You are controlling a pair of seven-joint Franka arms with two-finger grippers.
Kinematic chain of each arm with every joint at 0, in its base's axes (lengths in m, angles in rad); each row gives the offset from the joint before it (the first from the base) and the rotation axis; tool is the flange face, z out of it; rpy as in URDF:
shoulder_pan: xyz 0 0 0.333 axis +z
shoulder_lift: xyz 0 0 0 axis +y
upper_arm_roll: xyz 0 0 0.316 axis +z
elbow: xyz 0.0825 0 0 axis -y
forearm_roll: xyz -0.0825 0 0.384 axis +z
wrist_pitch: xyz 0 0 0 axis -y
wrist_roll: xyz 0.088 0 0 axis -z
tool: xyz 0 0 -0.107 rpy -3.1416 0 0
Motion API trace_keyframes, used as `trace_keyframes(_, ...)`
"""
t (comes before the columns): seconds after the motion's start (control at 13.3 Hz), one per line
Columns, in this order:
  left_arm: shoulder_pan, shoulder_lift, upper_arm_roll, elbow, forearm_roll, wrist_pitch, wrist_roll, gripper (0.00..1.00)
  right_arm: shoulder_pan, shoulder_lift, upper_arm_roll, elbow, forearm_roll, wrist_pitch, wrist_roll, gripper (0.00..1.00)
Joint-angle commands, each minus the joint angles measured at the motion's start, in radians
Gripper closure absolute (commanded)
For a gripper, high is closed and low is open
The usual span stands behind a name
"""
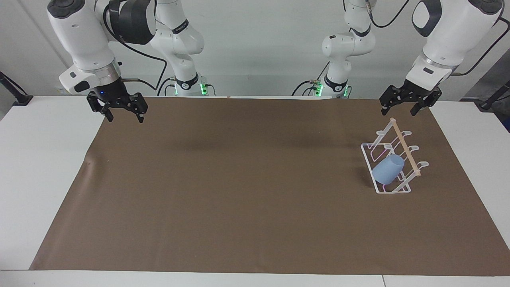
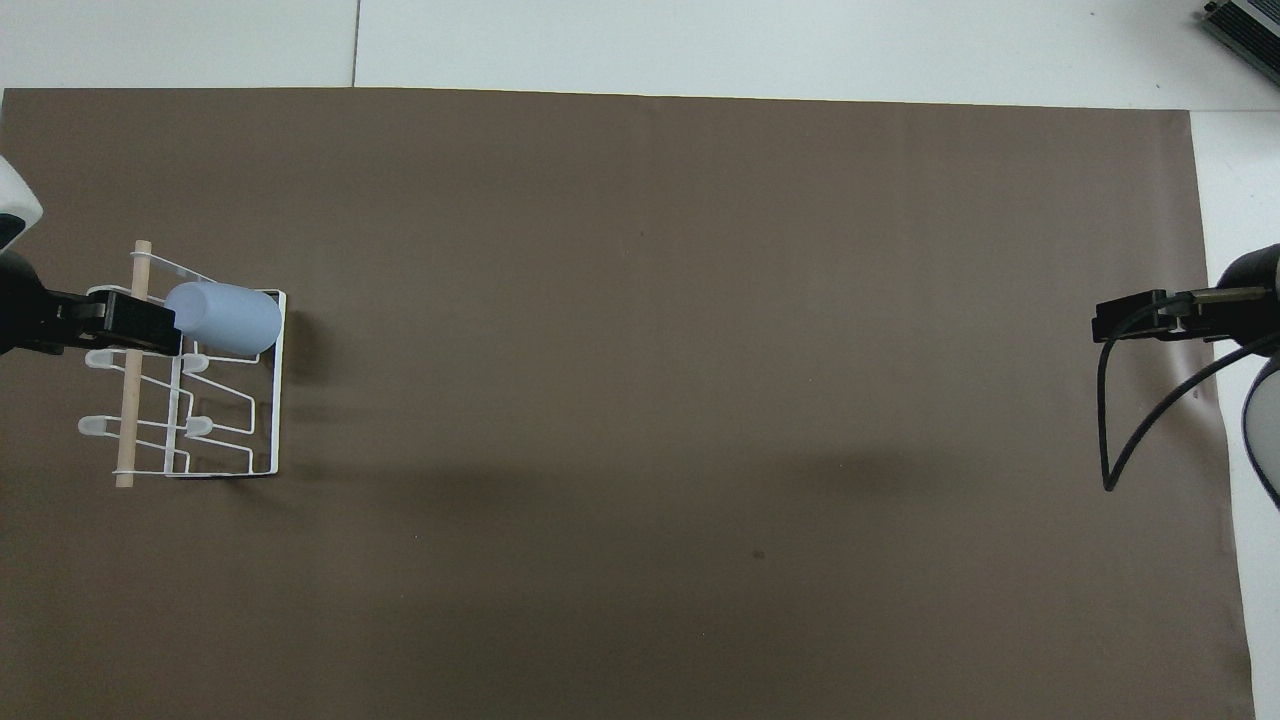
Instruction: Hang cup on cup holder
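Cup (image 1: pixel 387 169) on the cup holder (image 1: pixel 399 189) at the left arm's end of the mat (image 1: pixel 239 179).

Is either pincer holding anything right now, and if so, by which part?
Nothing is held. Both the left pincer and the right pincer are open and empty; the light-blue plastic cup sits on the white slanted rack, untouched.
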Motion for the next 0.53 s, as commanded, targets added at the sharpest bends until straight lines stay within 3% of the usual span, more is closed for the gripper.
trace_keyframes(0.0, 0.008, -0.017, -0.002, -0.012, -0.012, -0.012, -0.003, 0.0, -0.012, -0.022, 0.01, -0.024, -0.007, 0.008, 0.015, 0.0)
trace_keyframes(0.45, 0.008, -0.022, -0.004, -0.017, -0.012, -0.002, -0.003, 0.0, -0.012, -0.022, 0.01, -0.024, -0.007, 0.008, 0.015, 0.0)
